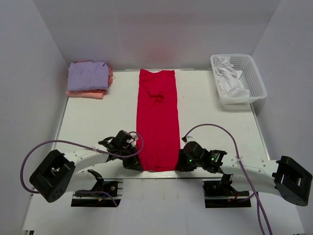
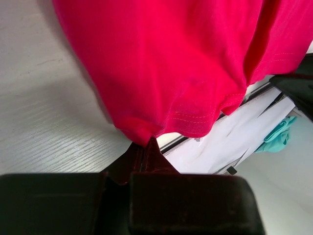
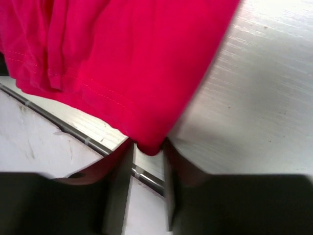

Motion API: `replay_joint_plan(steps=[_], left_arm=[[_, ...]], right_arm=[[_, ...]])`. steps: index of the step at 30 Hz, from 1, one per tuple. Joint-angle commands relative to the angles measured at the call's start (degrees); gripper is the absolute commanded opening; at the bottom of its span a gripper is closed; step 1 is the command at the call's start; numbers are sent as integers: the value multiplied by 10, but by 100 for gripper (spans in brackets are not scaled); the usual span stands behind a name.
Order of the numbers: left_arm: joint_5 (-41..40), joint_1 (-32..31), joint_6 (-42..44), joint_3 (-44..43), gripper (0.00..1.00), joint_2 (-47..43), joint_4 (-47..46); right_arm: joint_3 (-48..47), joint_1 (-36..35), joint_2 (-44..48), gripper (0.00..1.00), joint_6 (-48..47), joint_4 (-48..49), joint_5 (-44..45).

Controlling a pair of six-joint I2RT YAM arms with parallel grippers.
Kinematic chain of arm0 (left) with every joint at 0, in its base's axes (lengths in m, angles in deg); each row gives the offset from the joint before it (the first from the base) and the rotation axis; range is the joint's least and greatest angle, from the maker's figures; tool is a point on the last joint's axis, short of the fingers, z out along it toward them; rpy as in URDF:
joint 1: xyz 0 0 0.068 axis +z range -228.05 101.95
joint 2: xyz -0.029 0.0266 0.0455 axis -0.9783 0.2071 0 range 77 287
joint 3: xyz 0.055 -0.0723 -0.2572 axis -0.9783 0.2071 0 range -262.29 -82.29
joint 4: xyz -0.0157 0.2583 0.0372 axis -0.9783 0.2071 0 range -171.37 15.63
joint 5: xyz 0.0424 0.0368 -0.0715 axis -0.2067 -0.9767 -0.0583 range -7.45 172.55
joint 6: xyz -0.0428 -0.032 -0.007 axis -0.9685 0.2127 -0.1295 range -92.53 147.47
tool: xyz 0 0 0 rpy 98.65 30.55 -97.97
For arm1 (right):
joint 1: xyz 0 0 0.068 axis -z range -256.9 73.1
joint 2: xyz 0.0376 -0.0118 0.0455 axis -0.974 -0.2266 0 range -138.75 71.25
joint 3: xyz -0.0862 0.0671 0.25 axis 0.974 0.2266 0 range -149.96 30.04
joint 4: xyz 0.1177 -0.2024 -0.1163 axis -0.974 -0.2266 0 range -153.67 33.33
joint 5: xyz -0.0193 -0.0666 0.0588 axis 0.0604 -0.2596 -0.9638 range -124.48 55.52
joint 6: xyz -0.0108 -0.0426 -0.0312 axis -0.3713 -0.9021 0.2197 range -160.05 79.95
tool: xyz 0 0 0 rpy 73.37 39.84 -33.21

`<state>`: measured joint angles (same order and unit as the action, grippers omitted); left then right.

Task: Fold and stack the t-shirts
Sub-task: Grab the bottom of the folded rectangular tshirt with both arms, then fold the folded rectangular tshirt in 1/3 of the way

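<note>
A bright red t-shirt [image 1: 157, 122], folded into a long narrow strip, lies down the middle of the table. My left gripper [image 1: 136, 163] is at its near left corner. In the left wrist view the jaws [image 2: 144, 143] are pressed together on the hem corner of the red cloth [image 2: 166, 63]. My right gripper [image 1: 181, 163] is at the near right corner. In the right wrist view its fingers [image 3: 149, 147] stand apart with the rounded corner of the red cloth [image 3: 122, 58] between the tips. A folded lavender t-shirt [image 1: 88, 76] rests on a salmon-pink one [image 1: 86, 93] at the back left.
A white lattice basket [image 1: 257, 81] holding white cloth [image 1: 229, 78] stands at the back right. The table's near edge, with a metal rail [image 3: 73, 132], runs just under both grippers. White walls enclose the table on three sides.
</note>
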<state>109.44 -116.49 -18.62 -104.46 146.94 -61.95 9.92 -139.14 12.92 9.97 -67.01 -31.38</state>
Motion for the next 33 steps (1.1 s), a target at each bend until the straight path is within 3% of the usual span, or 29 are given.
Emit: replay_joint_plan(steps=[1, 3, 4, 6, 13, 18, 22, 26, 33], left_arm=[[-62, -2, 13, 6, 0, -3, 9], [-68, -2, 13, 0, 0, -23, 25], [-76, -2, 13, -8, 0, -30, 30], [-82, -2, 19, -14, 0, -46, 40], [-111, -2, 19, -75, 0, -71, 48], [-146, 8, 19, -137, 0, -31, 53], [-243, 13, 7, -201, 0, 17, 74], [-267, 26, 6, -286, 0, 45, 79], [-316, 64, 44, -412, 0, 136, 102]], right_arm=[[1, 3, -2, 31, 21, -14, 23], [3, 3, 2, 25, 24, -15, 34], [3, 3, 5, 12, 25, -15, 40], [1, 2, 7, 0, 12, -12, 50], [-66, 5, 1, 0, -41, -33, 76], [-141, 21, -45, 0, -62, -67, 135], [-199, 61, -108, 0, -84, -84, 194], [-279, 107, -136, 0, -100, -79, 242], [-381, 180, -211, 0, -180, -78, 239]])
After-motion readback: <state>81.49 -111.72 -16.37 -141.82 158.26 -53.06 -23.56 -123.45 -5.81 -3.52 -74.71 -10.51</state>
